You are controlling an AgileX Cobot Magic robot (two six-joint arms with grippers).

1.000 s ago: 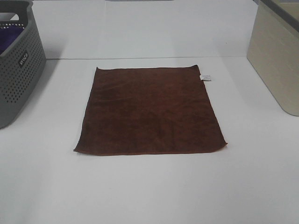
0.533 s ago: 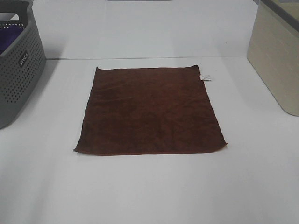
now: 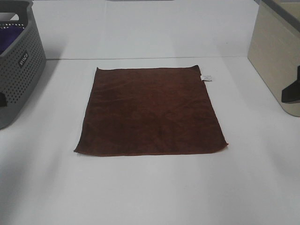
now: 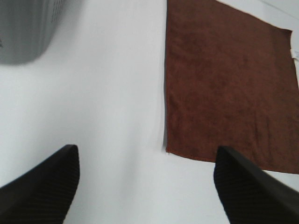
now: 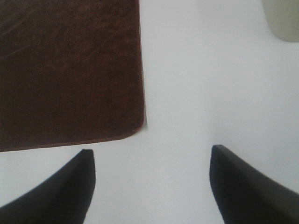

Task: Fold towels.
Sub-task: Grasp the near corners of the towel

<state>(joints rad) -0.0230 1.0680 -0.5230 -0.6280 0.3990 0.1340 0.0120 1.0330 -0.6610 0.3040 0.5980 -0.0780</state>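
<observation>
Towel (image 3: 151,112) is lying flat and unfolded mid white table (image 3: 150,197) — left gripper (image 4: 145,154) and right gripper (image 5: 152,150), both spread wide and gripping nothing, are just now edging into the high view's sides where none were showing — so folding is only beginning.

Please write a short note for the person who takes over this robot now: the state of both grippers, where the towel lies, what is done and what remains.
Left gripper: open, holding nothing, over the table by the towel's near-left corner.
Right gripper: open, holding nothing, by the near-right corner.
Towel: spread flat in the middle of the table, white tag at the far-right corner.
Done: no fold yet.
Left: grasp the corners and make every fold. Probably leave the purple cloth in the grey basket alone.
</observation>
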